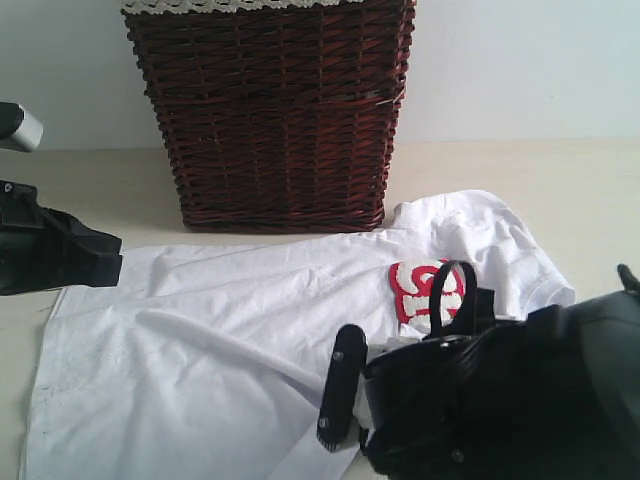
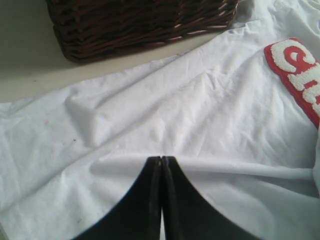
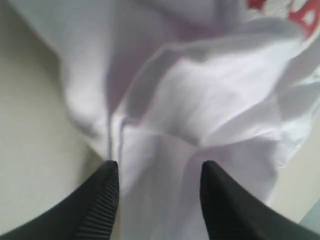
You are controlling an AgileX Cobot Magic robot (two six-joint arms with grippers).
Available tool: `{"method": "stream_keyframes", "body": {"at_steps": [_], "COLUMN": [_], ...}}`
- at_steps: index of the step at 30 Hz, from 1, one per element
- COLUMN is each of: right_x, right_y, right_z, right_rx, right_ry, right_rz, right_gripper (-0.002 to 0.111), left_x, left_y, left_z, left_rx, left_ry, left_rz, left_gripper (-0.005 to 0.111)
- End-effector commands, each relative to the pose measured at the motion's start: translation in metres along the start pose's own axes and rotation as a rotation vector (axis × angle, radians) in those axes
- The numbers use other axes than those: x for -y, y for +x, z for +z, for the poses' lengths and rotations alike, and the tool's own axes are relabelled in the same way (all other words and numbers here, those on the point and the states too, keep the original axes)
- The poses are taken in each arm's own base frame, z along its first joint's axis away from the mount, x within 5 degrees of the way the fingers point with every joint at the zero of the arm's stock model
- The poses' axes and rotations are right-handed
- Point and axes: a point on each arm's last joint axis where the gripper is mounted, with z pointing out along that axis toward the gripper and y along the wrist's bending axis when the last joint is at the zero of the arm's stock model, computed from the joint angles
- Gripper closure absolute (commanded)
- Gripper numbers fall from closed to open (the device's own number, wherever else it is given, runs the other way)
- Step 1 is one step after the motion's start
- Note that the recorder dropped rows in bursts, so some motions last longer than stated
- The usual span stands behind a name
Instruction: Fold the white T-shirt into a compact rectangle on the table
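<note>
Right wrist view shows the right gripper with its jaws standing apart. A bunched, several-layered edge of the white T-shirt sits between and just ahead of them; whether either jaw touches cloth I cannot tell. Bare desk lies just outside one jaw. The left gripper has its jaws pressed shut with nothing visibly between them, poised over a raised crease. The red-outlined lettering is ahead and off to one side, and the wicker basket is well ahead. The shirt lies spread but rumpled on the desk, not yet a rectangle. The risk, as I judge it, is that closing on this heap would catch uneven layers and leave the fold crooked. Since the left jaws pin nothing, a pull could also drag the whole shirt across the desk, perhaps against the basket.
</note>
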Motion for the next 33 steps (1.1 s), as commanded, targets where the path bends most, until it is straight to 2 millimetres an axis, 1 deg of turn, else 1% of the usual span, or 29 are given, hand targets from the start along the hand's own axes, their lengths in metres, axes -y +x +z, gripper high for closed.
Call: {"method": "stream_keyframes", "body": {"at_steps": [1,3,5,7,8,9,10,12,14,17,18,19,21,22,23,28,33], "right_x": [0.015,0.014,0.01,0.005,0.005,0.007,0.013,0.018,0.021,0.017,0.014,0.012,0.011,0.011,0.011,0.011,0.017], "right_y": [-0.003,-0.005,-0.01,-0.016,-0.02,-0.019,-0.016,-0.013,-0.013,-0.016,-0.017,-0.017,-0.017,-0.017,-0.016,-0.013,-0.007], "right_z": [-0.021,-0.027,-0.028,-0.021,-0.008,-0.003,0.003,0.002,-0.001,0.002,0.005,0.007,0.008,0.008,0.008,0.003,-0.015], "right_rx": [0.14,0.197,0.248,0.267,0.249,0.229,0.17,0.162,0.176,0.185,0.172,0.159,0.15,0.148,0.143,0.139,0.179], "right_ry": [0.001,-0.062,-0.142,-0.202,-0.208,-0.179,-0.078,-0.031,-0.033,-0.055,-0.057,-0.064,-0.07,-0.07,-0.065,-0.098,-0.164], "right_rz": [0.122,0.16,0.202,0.229,0.257,0.274,0.302,0.326,0.35,0.345,0.338,0.335,0.318,0.317,0.308,0.289,0.288], "right_gripper": [0.057,0.057,0.057,0.057,0.057,0.057,0.057,0.057,0.057,0.057,0.059,0.063,0.085,0.099,0.108,0.108,0.108], "left_x": [-0.001,-0.001,-0.001,-0.001,-0.001,-0.001,-0.001,-0.001,-0.001,-0.001,-0.001,-0.001,-0.001,-0.001,-0.001,-0.001,-0.001], "left_y": [0.0,0.0,0.0,0.0,0.0,0.0,0.0,0.0,0.0,0.0,0.0,0.0,0.0,0.0,0.0,0.0,0.0], "left_z": [-0.001,-0.001,-0.001,-0.001,-0.001,-0.001,-0.001,-0.001,-0.001,-0.001,-0.001,-0.001,-0.001,-0.001,-0.001,-0.001,-0.001], "left_rx": [0.008,0.008,0.008,0.008,0.008,0.008,0.008,0.008,0.008,0.009,0.009,0.008,0.008,0.008,0.008,0.008,0.008], "left_ry": [-0.006,-0.006,-0.006,-0.006,-0.006,-0.006,-0.006,-0.006,-0.006,-0.007,-0.007,-0.006,-0.006,-0.006,-0.006,-0.006,-0.006], "left_rz": [-0.005,-0.005,-0.005,-0.005,-0.005,-0.005,-0.005,-0.005,-0.005,-0.005,-0.005,-0.005,-0.005,-0.005,-0.005,-0.005,-0.005], "left_gripper": [0.107,0.107,0.107,0.107,0.107,0.107,0.107,0.107,0.107,0.107,0.107,0.107,0.107,0.107,0.107,0.107,0.107]}}
